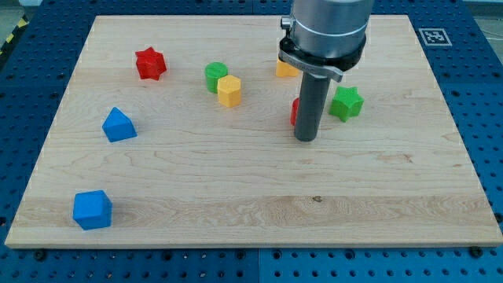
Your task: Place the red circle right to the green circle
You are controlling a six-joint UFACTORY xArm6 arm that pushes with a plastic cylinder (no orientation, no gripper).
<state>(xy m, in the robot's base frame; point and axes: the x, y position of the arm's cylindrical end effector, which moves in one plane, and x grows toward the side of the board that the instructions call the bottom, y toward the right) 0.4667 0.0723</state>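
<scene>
The green circle [215, 75] lies at the board's upper middle, touching a yellow hexagon block [229, 91] at its lower right. The red circle [295, 112] is mostly hidden behind my rod; only a red sliver shows at the rod's left edge. My tip [306, 139] rests on the board right of centre, just in front of that red block. The red circle lies well to the right of the green circle and a little lower.
A green star [346, 103] sits just right of the rod. A yellow block [286, 68] is partly hidden behind the arm. A red star [150, 64] is at upper left, a blue triangular block [118, 125] at left, and a blue cube [93, 210] at lower left.
</scene>
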